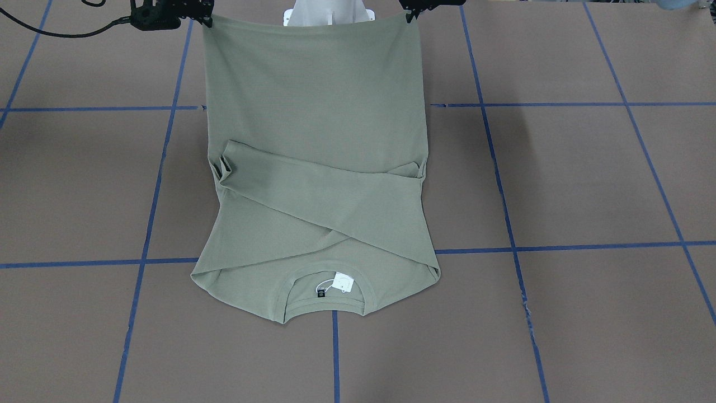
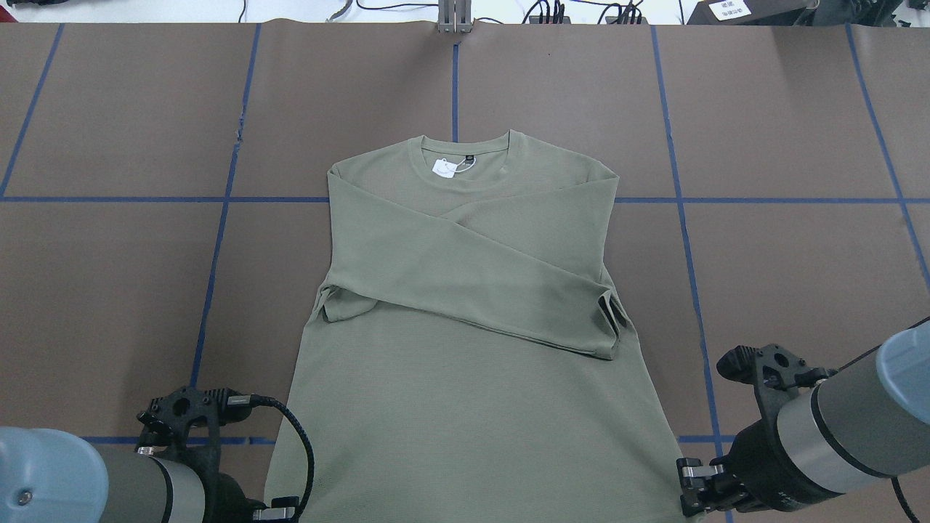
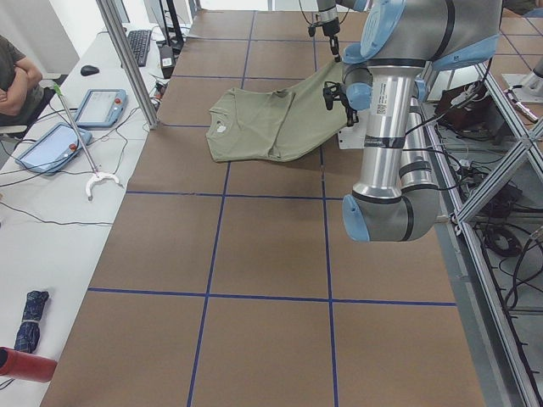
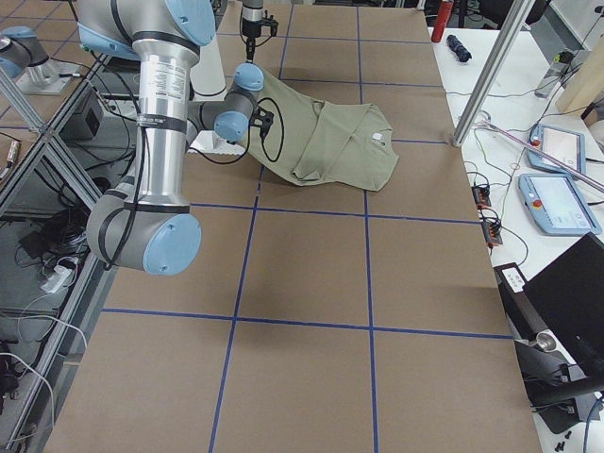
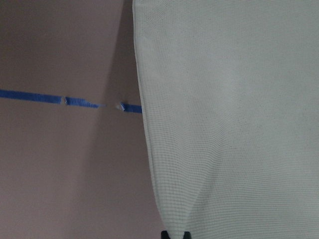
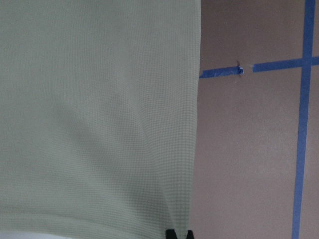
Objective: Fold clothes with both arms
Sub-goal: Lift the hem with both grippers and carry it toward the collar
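The sage-green shirt point(image 1: 313, 101) lies face up on the brown table with both sleeves crossed over its chest; it also shows in the overhead view point(image 2: 465, 392). The collar with its white hang tag point(image 2: 443, 168) and black label points away from the robot. My left gripper point(image 2: 280, 512) is shut on the hem's left corner, and the wrist view shows cloth point(image 5: 239, 124) rising into its fingertips point(image 5: 172, 234). My right gripper point(image 2: 690, 487) is shut on the hem's right corner point(image 6: 178, 233). The hem end is lifted off the table; the collar end rests on it.
Blue tape lines point(image 2: 454, 87) divide the table into squares. A white base point(image 1: 327, 14) stands behind the lifted hem. Tablets point(image 3: 97, 106), cables and a grabber tool lie on the side bench, where a person point(image 3: 13, 76) sits.
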Controlling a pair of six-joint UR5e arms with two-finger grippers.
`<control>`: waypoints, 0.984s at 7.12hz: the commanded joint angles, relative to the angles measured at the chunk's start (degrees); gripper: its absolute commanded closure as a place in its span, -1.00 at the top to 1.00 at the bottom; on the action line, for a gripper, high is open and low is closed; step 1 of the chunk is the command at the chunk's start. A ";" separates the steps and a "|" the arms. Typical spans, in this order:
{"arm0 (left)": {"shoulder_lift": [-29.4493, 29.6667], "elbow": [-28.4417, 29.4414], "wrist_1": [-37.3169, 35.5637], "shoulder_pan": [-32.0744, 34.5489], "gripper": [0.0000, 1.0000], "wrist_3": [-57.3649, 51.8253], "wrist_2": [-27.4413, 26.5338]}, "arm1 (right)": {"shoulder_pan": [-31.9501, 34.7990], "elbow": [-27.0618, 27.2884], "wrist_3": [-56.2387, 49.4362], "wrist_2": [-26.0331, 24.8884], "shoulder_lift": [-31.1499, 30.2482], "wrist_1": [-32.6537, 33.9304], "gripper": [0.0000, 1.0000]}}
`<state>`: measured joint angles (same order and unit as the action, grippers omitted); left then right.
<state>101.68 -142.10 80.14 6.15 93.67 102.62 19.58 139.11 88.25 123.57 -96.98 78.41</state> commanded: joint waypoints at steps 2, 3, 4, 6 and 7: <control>4.20 3.20 -0.42 8.90 -1.00 -0.68 0.38 | 9.05 -3.14 -4.11 -6.65 6.61 -0.28 -1.00; 7.71 7.06 -0.60 15.67 -1.00 -3.47 0.65 | 11.94 -5.76 -6.40 -7.89 10.20 -0.28 -1.00; 10.27 11.45 -0.25 22.35 -1.00 -6.72 3.35 | 15.28 -9.17 -6.42 -7.99 13.72 -0.28 -1.00; 14.06 19.19 1.23 28.90 -1.00 -10.52 3.82 | 20.48 -13.32 -12.36 -9.21 15.77 -0.63 -1.00; 14.33 22.44 6.47 30.66 -1.00 -10.09 3.82 | 23.11 -18.65 -14.05 -9.49 21.86 -0.54 -1.00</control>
<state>114.97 -124.09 82.02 33.82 84.11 106.28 39.26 125.84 77.09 114.73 -80.54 77.91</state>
